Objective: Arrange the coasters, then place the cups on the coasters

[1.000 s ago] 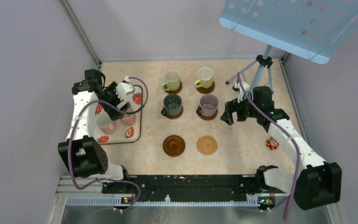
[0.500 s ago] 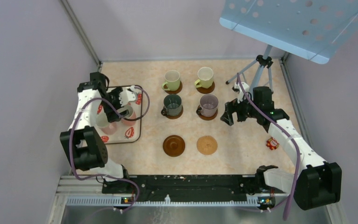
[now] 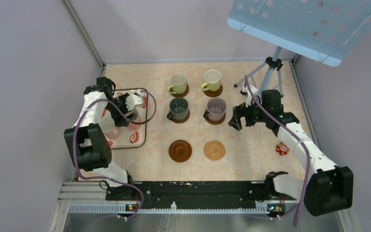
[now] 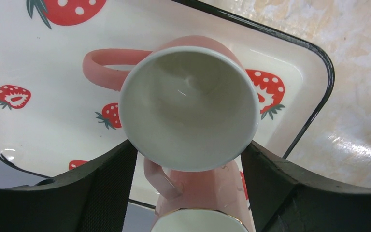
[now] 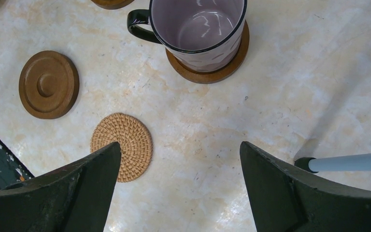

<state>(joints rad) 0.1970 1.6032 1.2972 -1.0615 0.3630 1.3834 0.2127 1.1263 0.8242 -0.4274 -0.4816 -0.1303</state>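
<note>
Left gripper (image 4: pixel 188 145): astride pink cup (image 4: pixel 188 104) on tray (image 4: pixel 48 58); cannot tell whether clamped.
Right gripper (image 5: pixel 179 145): jaws apart, over bench (image 5: pixel 280 96) near mauve cup (image 5: pixel 198 29).

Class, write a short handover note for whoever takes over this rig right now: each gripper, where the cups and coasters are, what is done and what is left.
Left gripper: straddles the first pink cup on the strawberry tray; a firm grip is not clear.
Right gripper: open, empty, above the table beside the mauve cup.
Done: six coasters laid out. The far-left light green cup, far-right light green cup, dark green-grey cup and mauve cup each stand on one.
To do: move both pink cups; the second pink cup stands beside the first. The dark brown coaster and tan coaster are bare.
</note>
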